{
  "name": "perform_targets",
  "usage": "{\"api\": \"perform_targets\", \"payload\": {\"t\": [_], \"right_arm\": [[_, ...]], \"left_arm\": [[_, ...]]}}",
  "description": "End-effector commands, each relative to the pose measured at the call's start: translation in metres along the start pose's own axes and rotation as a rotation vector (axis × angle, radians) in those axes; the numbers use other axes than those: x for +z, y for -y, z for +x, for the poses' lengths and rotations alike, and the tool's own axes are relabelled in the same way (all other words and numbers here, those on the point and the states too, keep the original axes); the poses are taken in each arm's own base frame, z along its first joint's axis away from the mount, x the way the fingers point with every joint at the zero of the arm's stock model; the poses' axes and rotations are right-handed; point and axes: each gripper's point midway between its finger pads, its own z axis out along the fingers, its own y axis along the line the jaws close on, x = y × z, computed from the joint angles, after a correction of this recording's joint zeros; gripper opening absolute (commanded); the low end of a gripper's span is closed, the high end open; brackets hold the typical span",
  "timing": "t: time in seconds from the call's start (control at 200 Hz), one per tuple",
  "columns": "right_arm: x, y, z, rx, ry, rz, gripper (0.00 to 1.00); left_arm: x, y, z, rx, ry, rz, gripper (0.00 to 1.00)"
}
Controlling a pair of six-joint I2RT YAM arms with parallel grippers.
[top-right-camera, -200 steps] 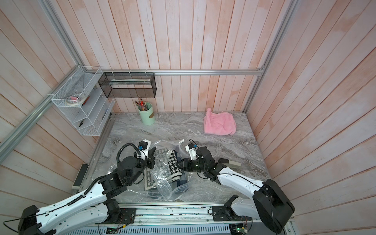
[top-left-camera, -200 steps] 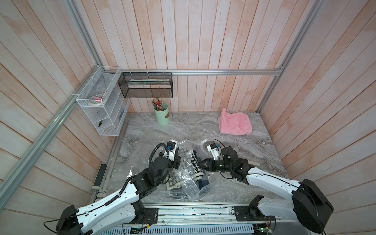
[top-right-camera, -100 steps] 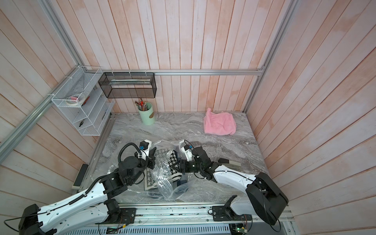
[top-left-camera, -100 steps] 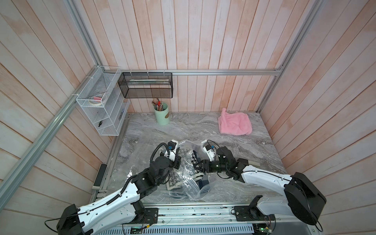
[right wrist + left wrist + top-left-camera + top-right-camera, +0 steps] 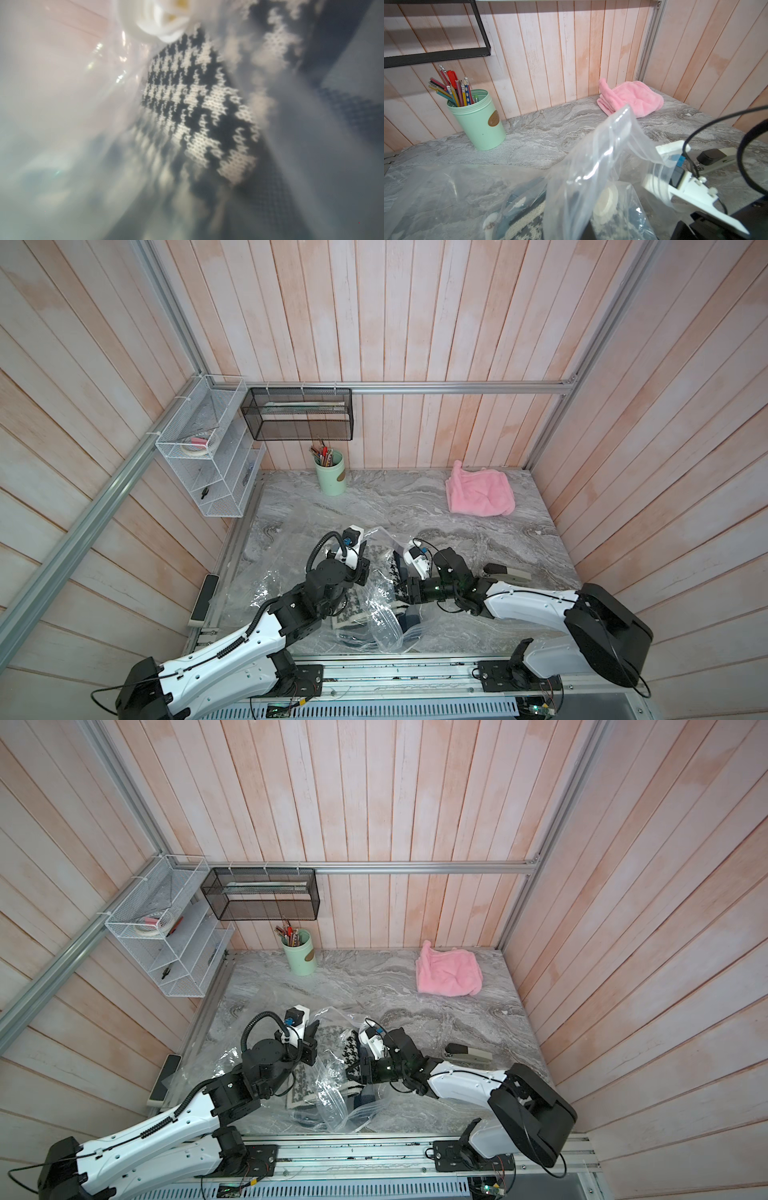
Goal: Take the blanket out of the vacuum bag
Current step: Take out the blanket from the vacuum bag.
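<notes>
Vacuum bag point(image 5: 384, 616) lies crumpled on the table point(image 5: 415, 506) between both arms. Blanket point(image 5: 197, 104), houndstooth knit, is inside it. Left gripper point(image 5: 360, 572) is clamped tight, apparently pinching the top film so the mouth stands up. Right gripper point(image 5: 401, 593) is buried in the bag against the knit; its spread can't be told. Valve cap point(image 5: 153, 18) sits just beside the blanket.
</notes>
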Motion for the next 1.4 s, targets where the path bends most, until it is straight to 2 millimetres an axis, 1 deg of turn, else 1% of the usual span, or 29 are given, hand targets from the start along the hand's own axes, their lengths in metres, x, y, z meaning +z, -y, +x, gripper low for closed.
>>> {"api": "perform_targets", "payload": {"t": [0.0,0.015,0.03,0.105,0.18,0.265,0.315,0.455,0.57,0.65,0.79,0.885,0.97,1.065,1.12,1.16,1.23,1.265,1.335,1.395], "right_arm": [[0.014,-0.02,0.003,-0.029,-0.052,-0.078,0.12],[0.016,-0.021,0.003,-0.032,-0.056,-0.079,0.04],[0.018,-0.022,0.003,-0.036,-0.059,-0.08,0.0],[0.02,-0.031,-0.002,-0.056,-0.058,-0.081,0.0],[0.014,-0.037,-0.007,-0.073,-0.043,-0.066,0.0],[0.002,-0.046,-0.014,-0.088,-0.016,-0.05,0.0],[-0.006,-0.052,-0.016,-0.091,-0.001,-0.056,0.0],[-0.033,-0.07,-0.026,-0.096,0.06,-0.078,0.0],[-0.053,-0.073,-0.025,-0.096,0.089,-0.059,0.0],[-0.065,-0.073,-0.021,-0.083,0.11,-0.058,0.0],[-0.084,-0.078,-0.014,-0.052,0.168,-0.095,0.0],[-0.094,-0.069,-0.009,-0.029,0.209,-0.069,0.0],[-0.098,-0.052,-0.003,-0.007,0.238,-0.032,0.0],[-0.096,-0.031,0.005,0.021,0.239,0.002,0.0],[-0.092,-0.022,0.009,0.032,0.233,0.007,0.0],[-0.09,-0.02,0.01,0.032,0.234,-0.001,0.0],[-0.086,-0.02,0.011,0.021,0.237,-0.036,0.1],[-0.086,-0.022,0.011,0.012,0.245,-0.055,0.18],[-0.086,-0.023,0.01,0.003,0.257,-0.072,0.39],[-0.086,-0.025,0.009,-0.009,0.259,-0.076,0.48]], "left_arm": [[-0.001,-0.005,-0.011,0.008,0.029,-0.022,0.0],[-0.001,-0.005,-0.01,0.008,0.028,-0.023,0.0],[-0.001,-0.005,-0.011,0.009,0.029,-0.024,0.0],[-0.002,-0.006,-0.012,0.012,0.031,-0.026,0.0],[-0.003,-0.008,-0.013,0.016,0.034,-0.032,0.0],[-0.003,-0.009,-0.011,0.021,0.029,-0.039,0.0],[-0.002,-0.013,-0.009,0.021,0.023,-0.065,0.0],[0.001,-0.018,-0.002,0.018,0.008,-0.1,0.0],[0.001,-0.023,-0.001,0.007,0.008,-0.127,0.0],[0.001,-0.024,-0.001,0.011,0.008,-0.13,0.0],[0.001,-0.025,-0.002,0.021,0.004,-0.133,0.0],[0.001,-0.024,-0.001,0.018,0.005,-0.127,0.0],[0.002,-0.021,-0.001,0.014,0.008,-0.115,0.0],[0.004,-0.019,-0.001,0.012,0.005,-0.107,0.0],[0.005,-0.018,-0.001,0.012,0.002,-0.102,0.0],[0.005,-0.017,-0.002,0.009,0.003,-0.098,0.0],[0.004,-0.017,-0.004,0.006,0.006,-0.095,0.0],[0.004,-0.017,-0.003,0.007,0.005,-0.095,0.0],[0.003,-0.017,-0.004,0.008,0.005,-0.093,0.0],[0.003,-0.017,-0.004,0.013,0.003,-0.091,0.0]]}}
